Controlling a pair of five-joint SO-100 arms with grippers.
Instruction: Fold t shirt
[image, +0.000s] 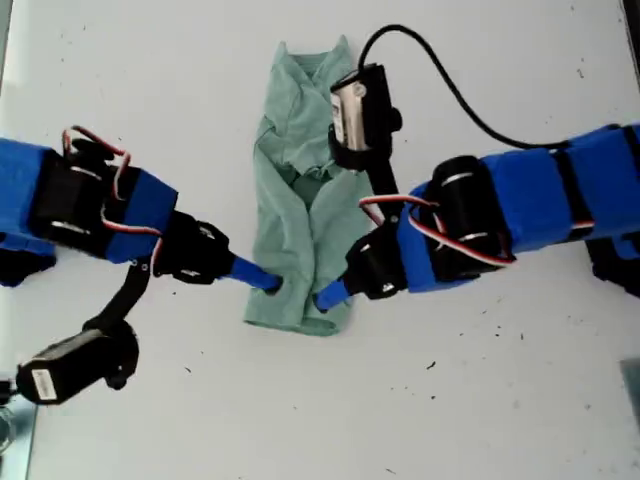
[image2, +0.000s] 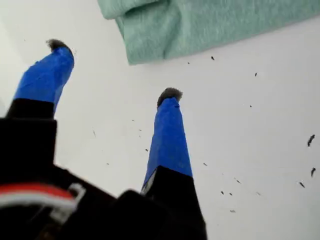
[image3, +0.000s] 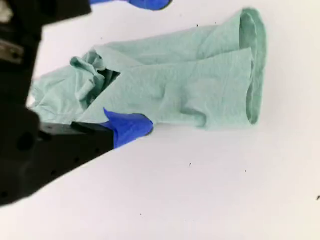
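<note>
T shirt (image: 300, 230) lying on the white worktop (image: 500, 400) as a long narrow strip, sides turned in toward the middle, rumpled around the midpoint, smoother toward the end nearest both arms. My first pincer (image: 265, 280) at that near end, touching one long edge of the t shirt; jaws clearly apart in the first wrist view (image2: 114, 70), nothing between them, only a corner of cloth just beyond the tips. My second pincer (image: 328, 294) at the opposite long edge of the same end, one taped finger (image3: 127, 127) against the cloth; apart or together, cannot tell, since the other blue tip past the far side of the t shirt may belong to either arm. Likely trouble from here: closing on the top layer alone and peeling the side folds open, or lifting the two edges unevenly and skewing the end as it travels over the rumpled middle, leaving a lumpy, crooked fold. Exterior view: both arms and the whole strip at once, yet jaw spacing hidden. First wrist view: the open gap and bare worktop under it. Second wrist view: the layered, rolled edge at the t shirt's end and the bunched folds mid-strip.
</note>
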